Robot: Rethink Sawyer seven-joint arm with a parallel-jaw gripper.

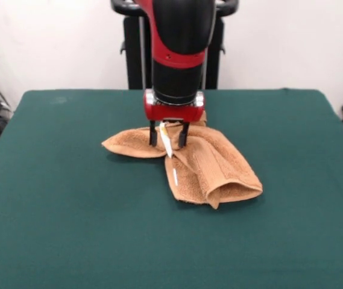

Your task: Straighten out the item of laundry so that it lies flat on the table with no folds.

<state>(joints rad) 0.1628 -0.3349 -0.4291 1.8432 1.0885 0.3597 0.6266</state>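
A: We start at the red and black jaws [168, 142]. They stand a little apart, the two dark tips down on the rumpled orange-tan terry towel [210, 168], with the small white tag [167, 141] showing between them. We cannot tell whether any cloth is truly pinched yet; it looks to us like tips straddling the tag edge.

B: And the towel itself?

A: It lies just below the frame's centre on the dark green felt-topped desk [56, 198], well away from every edge. One flap runs left from the jaws, and a thicker doubled part runs to the lower right, ending in a rolled fold. So by our reading it is far from flat.

B: What could spoil things from here?

A: If the jaws close on the tag alone, we think the towel could slip free when lifted. If they catch two layers at once, a pull would drag the whole bundle and keep the fold. The felt may also grip the terry and bunch it.
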